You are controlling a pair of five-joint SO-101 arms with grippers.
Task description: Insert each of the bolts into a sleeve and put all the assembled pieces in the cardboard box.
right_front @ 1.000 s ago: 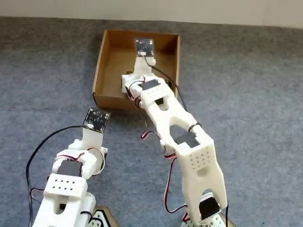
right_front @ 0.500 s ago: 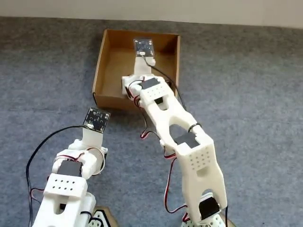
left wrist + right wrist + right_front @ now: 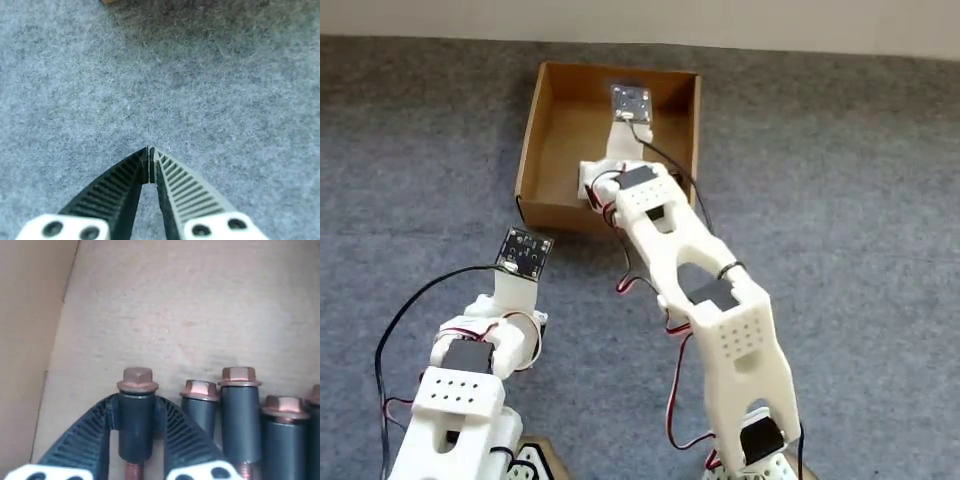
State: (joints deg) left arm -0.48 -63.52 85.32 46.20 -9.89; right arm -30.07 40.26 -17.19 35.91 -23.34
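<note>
Our right gripper [image 3: 136,407] clamps a sleeve [image 3: 136,432] with its bolt [image 3: 137,380] inside the cardboard box [image 3: 533,150], beside other assembled pieces [image 3: 239,410]. Our left gripper [image 3: 150,152] hangs pinched together over grey carpet [image 3: 840,200]; we see a pale wall [image 3: 720,18] beyond.

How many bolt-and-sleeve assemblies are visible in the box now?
5. One assembly sits in the right gripper; three lie beside it on the cardboard box floor; a fifth is cut by the view's edge. Others may be hidden.

Left gripper [image 3: 150,162]: arm folded back, fingertips pressed together. Right gripper [image 3: 136,404]: arm outstretched, sleeved bolt [image 3: 136,432] clamped between its fingers.
</note>
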